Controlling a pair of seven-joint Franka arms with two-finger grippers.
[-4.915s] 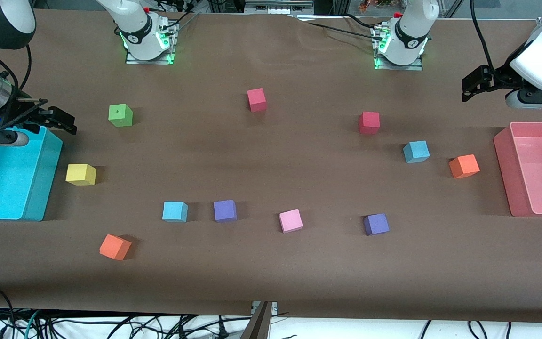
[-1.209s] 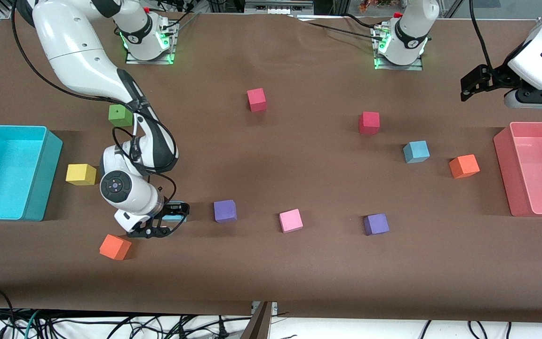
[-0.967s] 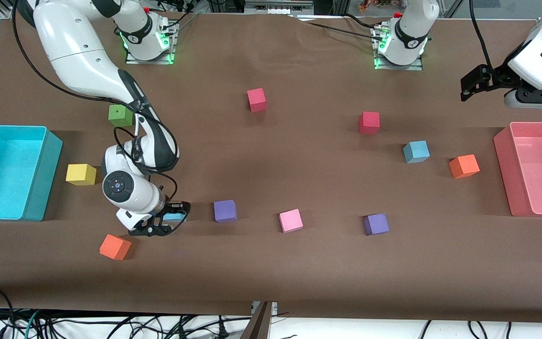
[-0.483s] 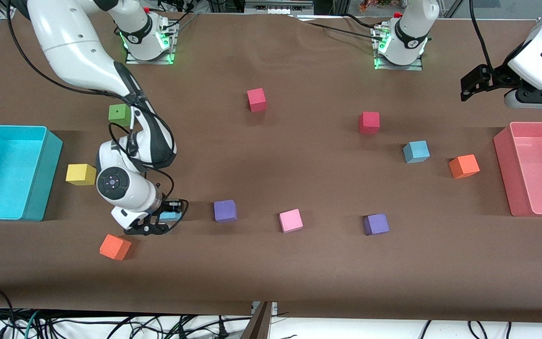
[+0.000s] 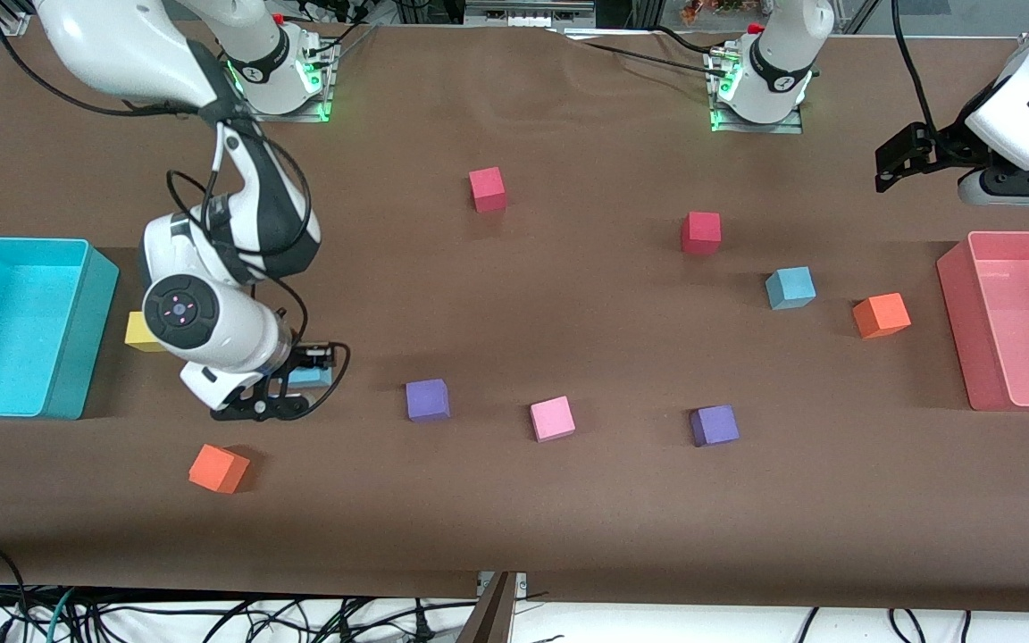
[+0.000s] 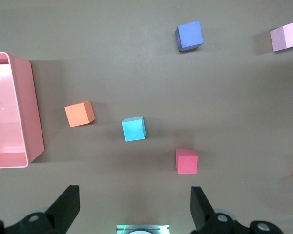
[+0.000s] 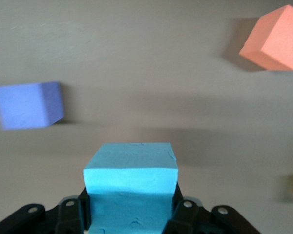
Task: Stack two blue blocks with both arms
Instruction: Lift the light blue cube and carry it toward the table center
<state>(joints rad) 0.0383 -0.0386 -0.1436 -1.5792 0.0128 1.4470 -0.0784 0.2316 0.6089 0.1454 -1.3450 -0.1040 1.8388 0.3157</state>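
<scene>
A: Over the right arm's end of the table, the right gripper [image 5: 298, 386] has its jaws clamped on one blue block [image 5: 310, 376]. In the right wrist view that cube [image 7: 131, 187] sits squarely between the fingers [image 7: 182, 210], and the table under it looks well below, so I'd call it airborne.

B: And the second blue block [image 5: 790, 288]?

A: On the table toward the left arm's end, between a red cube [image 5: 700, 232] and an orange cube [image 5: 881, 315]. That's the line that matters: it lies well apart from the carried one, nearly half the table away.

B: So who's closer to it?

A: The left gripper [image 5: 906, 161], easily. It waits near the pink bin [image 5: 957, 313], jaws spread wide and empty, and its wrist view looks straight down on that block [image 6: 134, 129].

B: Any long axis to worry about?

A: None, they're cubes. My read: either the right arm carries its load across, passing above the purple cube [image 5: 428, 399] and pink cube [image 5: 553, 418], or the left arm brings its block to meet it.
</scene>
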